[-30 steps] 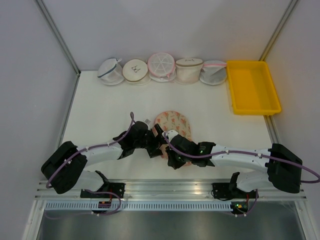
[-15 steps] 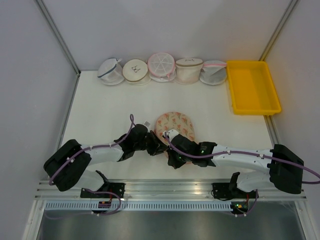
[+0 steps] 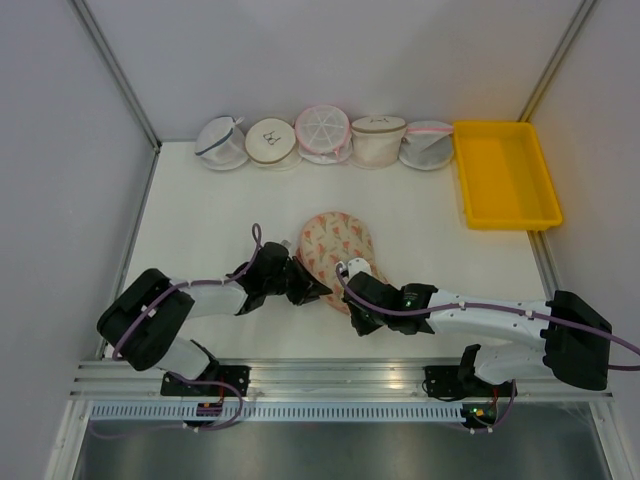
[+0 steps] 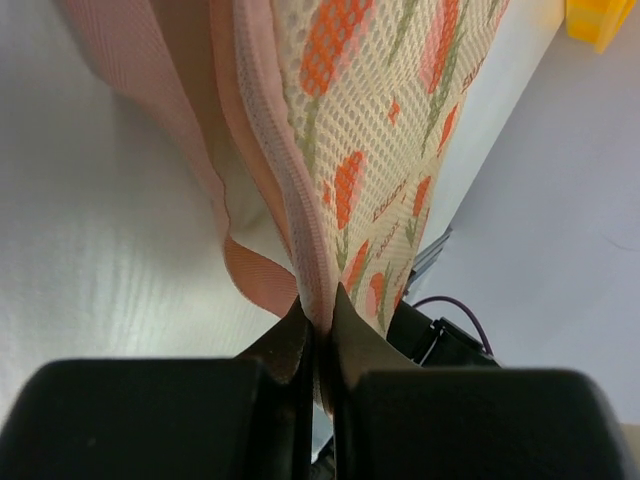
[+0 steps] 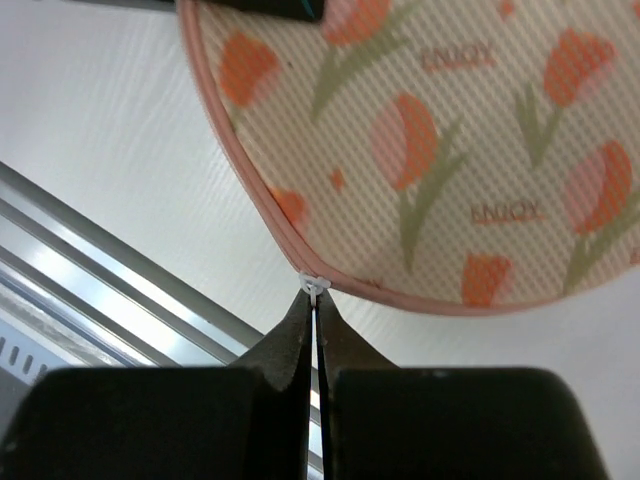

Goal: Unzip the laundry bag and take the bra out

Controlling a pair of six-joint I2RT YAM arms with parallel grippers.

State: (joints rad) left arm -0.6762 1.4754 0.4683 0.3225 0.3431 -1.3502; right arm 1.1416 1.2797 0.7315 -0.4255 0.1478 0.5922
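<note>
Holding the laundry bag (image 3: 338,238) near the middle of the counter (image 3: 200,220), a little toward its near edge. With the left tool (image 4: 318,318), clenched on the bag's pink trim (image 4: 293,225). With the right tool (image 5: 314,305), pinching the small white zipper pull (image 5: 314,287) on the bag's near rim.

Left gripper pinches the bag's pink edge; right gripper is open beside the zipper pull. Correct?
No: the right gripper is shut on the zipper pull, as the right wrist view shows. The left gripper does pinch the laundry bag at its edge.
</note>
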